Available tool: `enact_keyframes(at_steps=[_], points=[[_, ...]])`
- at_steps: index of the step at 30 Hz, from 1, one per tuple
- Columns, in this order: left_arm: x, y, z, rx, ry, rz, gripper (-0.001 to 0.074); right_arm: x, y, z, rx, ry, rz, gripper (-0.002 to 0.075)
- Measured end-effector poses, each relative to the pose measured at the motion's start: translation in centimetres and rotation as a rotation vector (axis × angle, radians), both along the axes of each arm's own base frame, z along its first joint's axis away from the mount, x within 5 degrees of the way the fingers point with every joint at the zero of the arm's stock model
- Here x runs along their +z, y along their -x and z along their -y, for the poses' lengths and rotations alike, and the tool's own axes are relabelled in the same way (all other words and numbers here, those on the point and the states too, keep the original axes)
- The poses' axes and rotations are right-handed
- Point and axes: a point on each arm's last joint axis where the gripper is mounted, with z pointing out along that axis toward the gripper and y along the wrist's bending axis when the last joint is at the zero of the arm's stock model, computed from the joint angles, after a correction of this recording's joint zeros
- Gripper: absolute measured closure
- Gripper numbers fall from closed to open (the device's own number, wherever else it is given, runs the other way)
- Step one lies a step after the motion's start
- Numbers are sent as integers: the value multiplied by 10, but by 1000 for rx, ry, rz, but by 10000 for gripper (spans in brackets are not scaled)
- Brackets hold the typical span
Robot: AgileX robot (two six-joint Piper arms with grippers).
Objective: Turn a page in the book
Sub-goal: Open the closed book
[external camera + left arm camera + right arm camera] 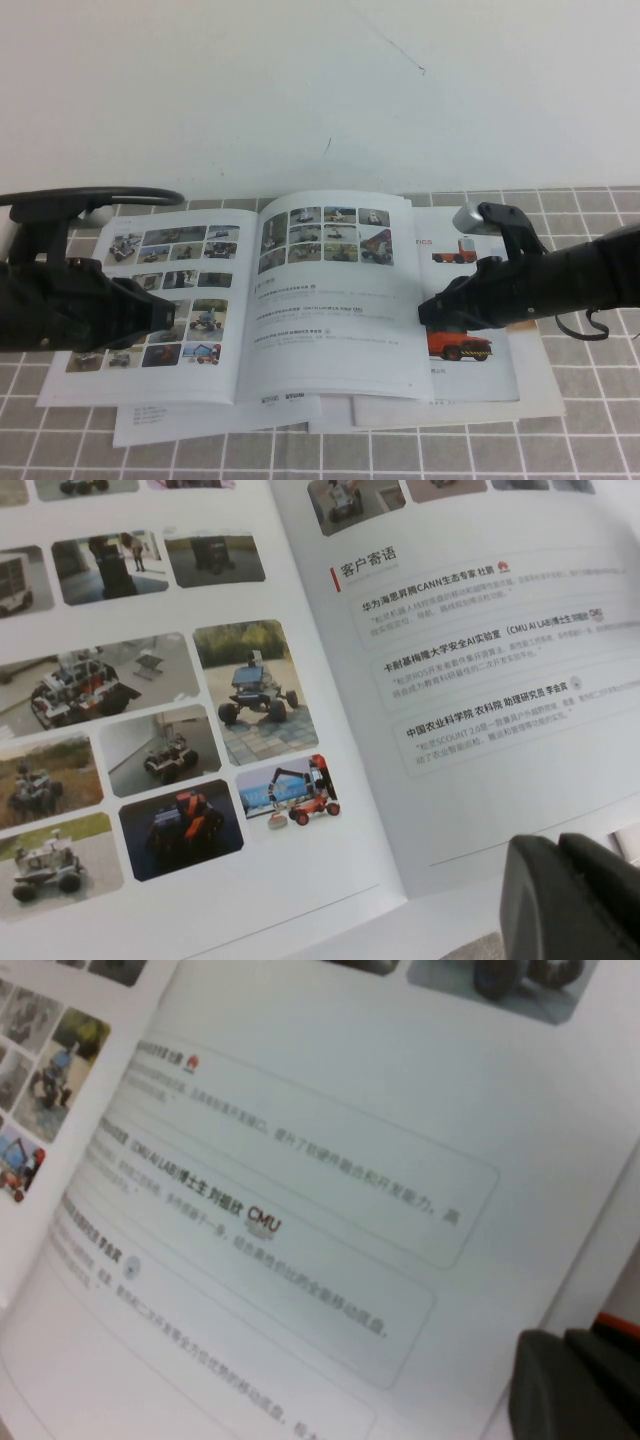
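The book point(190, 290) lies open on the table. Its left leaf is filled with vehicle photo grids. The right-hand page point(340, 320) carries a small photo grid above lines of text, and it also shows as the page point(480, 680) and the page point(350, 1160) in the wrist views. My left gripper point(170, 318) hovers over the left leaf's outer part, its fingers point(540, 900) pressed together with nothing between them. My right gripper point(425, 312) sits at the page's right edge. Its fingers point(545, 1390) are together by that edge, and I cannot see any paper between them.
A brochure with orange-red trucks point(465, 250) lies under the book's right side. White sheets point(200, 420) stick out below the book's near edge. A grey tiled cloth point(580, 440) covers the table, and a white wall stands behind it.
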Motion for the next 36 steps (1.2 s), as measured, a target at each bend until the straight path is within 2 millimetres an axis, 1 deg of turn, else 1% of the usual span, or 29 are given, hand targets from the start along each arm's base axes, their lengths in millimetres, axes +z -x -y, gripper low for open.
enact_keyframes(at_steps=[5,12,19,24,26,28,31,32,33,34,36], points=[[0,1,0,-6,3,-5,737,-14,0,0,-2,0,-35,729],[-1,4,3,-101,-32,16,737,-17,-1,-2,-2,-12,-46,729],[0,4,5,-149,-59,48,737,-17,-1,-2,-1,-13,-46,729],[1,6,22,-256,-113,119,737,-17,-1,-2,-1,-13,-46,729],[0,10,37,-319,-158,160,730,-17,-1,-2,1,-15,-47,729],[0,11,46,-344,-207,196,704,-17,-1,-2,3,-16,-46,729],[0,13,58,-377,-278,256,622,-17,-1,-2,6,-19,-47,729],[0,13,63,-392,-308,286,580,-17,-1,-2,6,-19,-47,729],[1,14,67,-412,-344,326,520,-17,-1,-2,6,-19,-47,729],[2,14,70,-429,-371,355,489,-17,-1,-2,6,-19,-47,729],[2,14,77,-470,-434,424,371,-17,-1,-2,6,-19,-47,729]])
